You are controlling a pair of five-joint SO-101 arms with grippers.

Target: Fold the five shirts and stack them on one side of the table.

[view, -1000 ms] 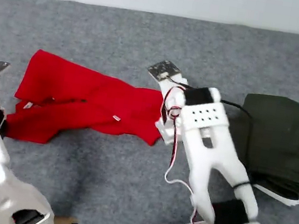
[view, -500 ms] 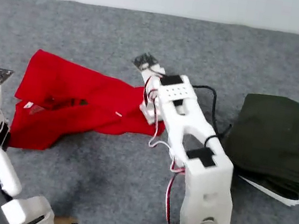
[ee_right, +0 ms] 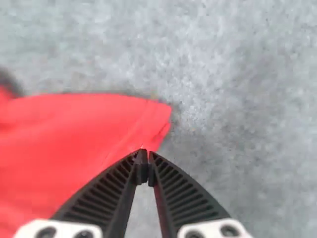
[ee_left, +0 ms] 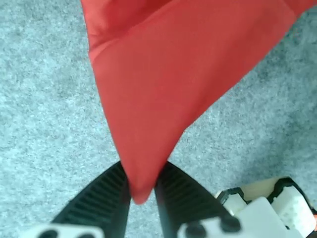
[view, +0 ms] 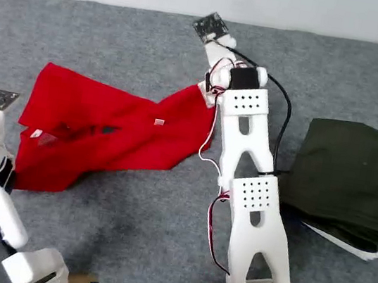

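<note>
Stretching red shirt [view: 105, 132], unfolded, mid-left on table [view: 130, 247]: left gripper [ee_left: 142, 186] clamped on near corner, right gripper [ee_right: 142, 166] pinching far corner. Dark folded stack [view: 351, 173] sits at right side; count unclear, task likely part done.

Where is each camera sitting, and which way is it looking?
High view: fixed above the table, looking down at the red shirt and dark folded stack; both white arms show.
Left wrist view: on the left wrist, looking along the left gripper, shut on a shirt corner.
Right wrist view: on the right wrist, looking along the right gripper, pinching the shirt's edge, grey table beyond.
Shared: all three show the red shirt.
</note>
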